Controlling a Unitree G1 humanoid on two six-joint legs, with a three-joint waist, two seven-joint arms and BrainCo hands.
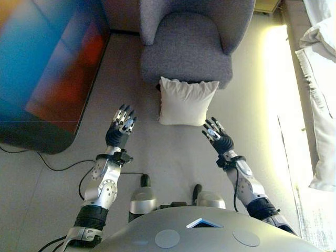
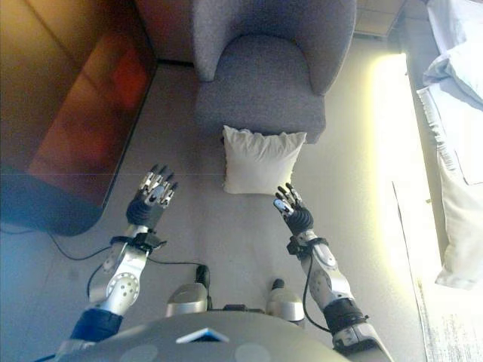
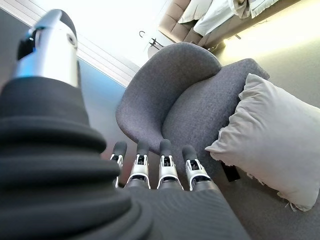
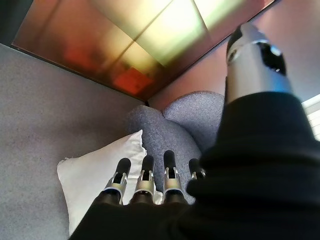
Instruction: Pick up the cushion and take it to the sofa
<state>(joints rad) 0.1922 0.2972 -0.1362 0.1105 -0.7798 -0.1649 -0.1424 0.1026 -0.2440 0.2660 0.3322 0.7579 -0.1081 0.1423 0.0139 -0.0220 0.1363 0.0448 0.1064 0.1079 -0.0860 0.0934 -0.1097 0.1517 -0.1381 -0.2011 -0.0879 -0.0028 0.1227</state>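
A white square cushion (image 1: 186, 101) stands on the grey floor, leaning against the front of a grey armchair (image 1: 186, 44). My left hand (image 1: 121, 128) is raised to the cushion's left, fingers straight, apart from it and holding nothing. On the other side my right hand (image 1: 218, 136) hovers just below the cushion's lower right corner, also open and empty. The left wrist view shows the cushion (image 3: 272, 132) past the fingertips (image 3: 165, 165). The right wrist view shows the same cushion (image 4: 97, 172) beyond my right fingers (image 4: 145, 177).
A large dark glossy cabinet (image 1: 44, 68) fills the left side. White bedding (image 1: 320, 79) lies along the right edge, with a bright strip of light on the floor (image 1: 275, 94) beside it. Open floor lies between my hands.
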